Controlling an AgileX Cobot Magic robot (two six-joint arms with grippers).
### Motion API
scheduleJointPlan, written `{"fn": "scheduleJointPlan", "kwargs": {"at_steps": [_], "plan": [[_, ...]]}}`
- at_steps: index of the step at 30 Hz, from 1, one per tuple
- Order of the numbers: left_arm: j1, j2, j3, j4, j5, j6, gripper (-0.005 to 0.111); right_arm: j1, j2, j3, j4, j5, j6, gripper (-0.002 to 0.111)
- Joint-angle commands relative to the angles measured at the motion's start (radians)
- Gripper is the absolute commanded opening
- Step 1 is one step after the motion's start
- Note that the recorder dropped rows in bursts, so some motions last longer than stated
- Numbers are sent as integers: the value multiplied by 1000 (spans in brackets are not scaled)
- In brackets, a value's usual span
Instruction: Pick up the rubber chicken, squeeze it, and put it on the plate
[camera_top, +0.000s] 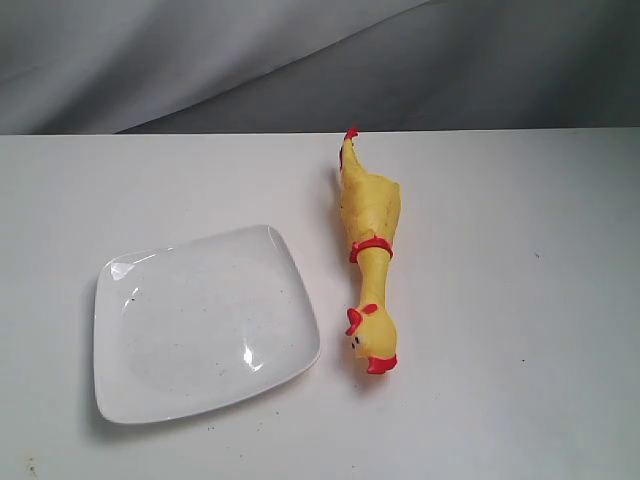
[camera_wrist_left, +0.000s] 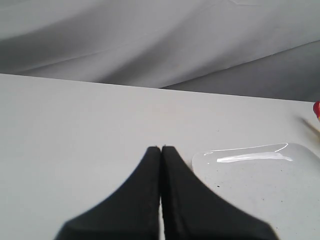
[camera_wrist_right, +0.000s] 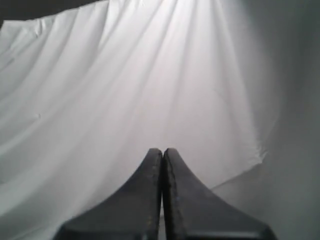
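Table: white, carrying two items, with a grey cloth hung behind it.

Plate: white, nothing on it. It sits close ahead of the left hand and slightly off its line.

Rubber chicken: lies flat on the table just beside the plate, not touching it. Its long axis runs from the table's far edge towards the near one, feet far, head near. From the left hand it lies beyond the plate, with only a red sliver in that hand's view.

Left hand: fingers pressed together, holding nothing.

Right hand: fingers pressed together, empty, facing the cloth; the chicken is out of its view.

Judgement: the chicken is on the right arm's side with nothing in the way, while the left would have to cross the plate. A grip across the body suits.
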Motion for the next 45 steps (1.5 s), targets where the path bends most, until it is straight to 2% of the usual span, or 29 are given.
{"fn": "scheduleJointPlan", "kwargs": {"at_steps": [1, 8, 10, 13, 15, 17, 18, 19, 20, 21, 23, 24, 25, 27, 29, 36, 40, 45], "plan": [[2, -3, 4, 2, 0, -4, 1, -7, 258, -172, -225, 77, 130, 0], [2, -3, 4, 2, 0, -4, 1, 20, 633, -404, -489, 289, 154, 0], [2, -3, 4, 2, 0, -4, 1, 41, 727, -453, -536, 416, 148, 0], [2, -3, 4, 2, 0, -4, 1, 82, 840, -504, -489, 657, 84, 0], [2, -3, 4, 2, 0, -4, 1, 109, 914, -541, -328, 769, -28, 0], [2, -3, 4, 2, 0, -4, 1, 126, 972, -586, -101, 797, -196, 0], [2, -3, 4, 2, 0, -4, 1, 137, 1001, -608, 55, 794, -326, 0], [2, -3, 4, 2, 0, -4, 1, 168, 1048, -643, 344, 792, -633, 0], [2, -3, 4, 2, 0, -4, 1, 187, 1075, -659, 494, 792, -788, 0], [2, -3, 4, 2, 0, -4, 1, 229, 1117, -679, 708, 792, -1023, 0], [2, -3, 4, 2, 0, -4, 1, 322, 1175, -685, 871, 772, -1177, 3], [2, -3, 4, 2, 0, -4, 1, 350, 1193, -685, 871, 758, -1185, 7], [2, -3, 4, 2, 0, -4, 1, 414, 1226, -685, 871, 725, -1185, 20], [2, -3, 4, 2, 0, -4, 1, 475, 1267, -685, 871, 687, -1148, 46], [2, -3, 4, 2, 0, -4, 1, 498, 1308, -685, 894, 680, -1125, 61], [2, -3, 4, 2, 0, -4, 1, 498, 1440, -685, 1045, 625, -1127, 62], [2, -3, 4, 2, 0, -4, 1, 498, 1482, -685, 1074, 570, -1129, 62], [2, -3, 4, 2, 0, -4, 1, 533, 1550, -753, 1092, 597, -1129, 62]]}}
